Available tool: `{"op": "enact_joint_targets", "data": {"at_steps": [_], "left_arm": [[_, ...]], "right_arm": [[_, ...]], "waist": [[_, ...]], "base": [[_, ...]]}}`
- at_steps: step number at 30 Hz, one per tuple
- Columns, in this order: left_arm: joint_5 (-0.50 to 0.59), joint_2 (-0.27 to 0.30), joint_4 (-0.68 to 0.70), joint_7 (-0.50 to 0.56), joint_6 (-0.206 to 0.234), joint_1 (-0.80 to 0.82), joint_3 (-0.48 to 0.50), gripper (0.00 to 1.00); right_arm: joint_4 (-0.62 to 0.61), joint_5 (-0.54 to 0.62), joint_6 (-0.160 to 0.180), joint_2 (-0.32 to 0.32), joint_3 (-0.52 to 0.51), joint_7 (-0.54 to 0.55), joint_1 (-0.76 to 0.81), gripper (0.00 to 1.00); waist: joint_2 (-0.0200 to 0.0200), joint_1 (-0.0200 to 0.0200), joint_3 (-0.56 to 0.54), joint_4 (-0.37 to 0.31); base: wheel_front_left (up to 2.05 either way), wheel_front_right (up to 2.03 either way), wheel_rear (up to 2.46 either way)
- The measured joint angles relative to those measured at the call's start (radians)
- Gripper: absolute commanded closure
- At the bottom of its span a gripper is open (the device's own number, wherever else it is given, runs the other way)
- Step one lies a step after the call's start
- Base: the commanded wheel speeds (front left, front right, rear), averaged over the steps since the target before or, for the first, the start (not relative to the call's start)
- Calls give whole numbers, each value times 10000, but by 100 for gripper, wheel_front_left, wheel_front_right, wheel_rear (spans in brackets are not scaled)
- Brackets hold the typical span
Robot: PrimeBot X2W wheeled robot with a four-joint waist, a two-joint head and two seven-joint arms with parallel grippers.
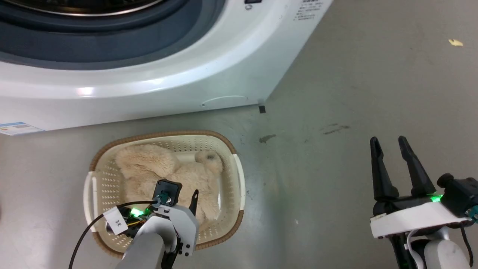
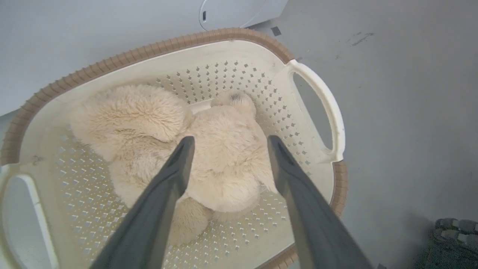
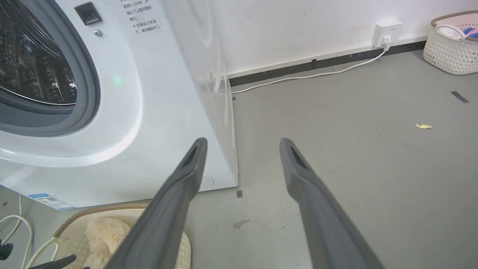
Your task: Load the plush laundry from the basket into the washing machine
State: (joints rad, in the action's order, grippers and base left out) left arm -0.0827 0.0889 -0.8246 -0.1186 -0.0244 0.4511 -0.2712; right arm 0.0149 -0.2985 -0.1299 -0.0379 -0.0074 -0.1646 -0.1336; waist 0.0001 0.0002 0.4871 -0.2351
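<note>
The cream plush laundry [image 1: 149, 164] lies in the small perforated basket [image 1: 108, 149] with a brown rim, on the floor in front of the washing machine [image 1: 224, 74]. My left gripper [image 1: 179, 192] hangs open over the basket. In the left wrist view its fingers straddle the plush laundry [image 2: 130, 116] just above the pile, the gripper [image 2: 229, 140] holding nothing inside the basket [image 2: 149, 46]. My right gripper [image 1: 388, 140] stands open over bare floor to the right. In the right wrist view that gripper [image 3: 242, 140] points at the washing machine's [image 3: 149, 112] corner, with its steel drum [image 3: 33, 67] open.
Grey floor spreads to the right of the machine. A white woven basket [image 3: 452, 48] with clothes stands by the far wall, near a wall socket [image 3: 388, 30] with a white cable along the skirting. A small yellow scrap [image 1: 455, 42] lies on the floor.
</note>
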Motion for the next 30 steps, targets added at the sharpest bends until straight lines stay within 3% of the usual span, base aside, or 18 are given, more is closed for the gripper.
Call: {"op": "enact_joint_targets", "data": {"at_steps": [23,30], "left_arm": [[-336,765,-2483,1461,82,1924,-1018,0],[-550,980,-3267,1590,558,2802,-1206,0]], "right_arm": [[17,-999,0,-35,188,-495,-782,0],[21,-1450,0,-54,272,-663,-1070,0]], "waist": [[0,-1,1937,-944],[0,-1,2727,-1322]], "base": [[0,0,0],[0,0,0]]}}
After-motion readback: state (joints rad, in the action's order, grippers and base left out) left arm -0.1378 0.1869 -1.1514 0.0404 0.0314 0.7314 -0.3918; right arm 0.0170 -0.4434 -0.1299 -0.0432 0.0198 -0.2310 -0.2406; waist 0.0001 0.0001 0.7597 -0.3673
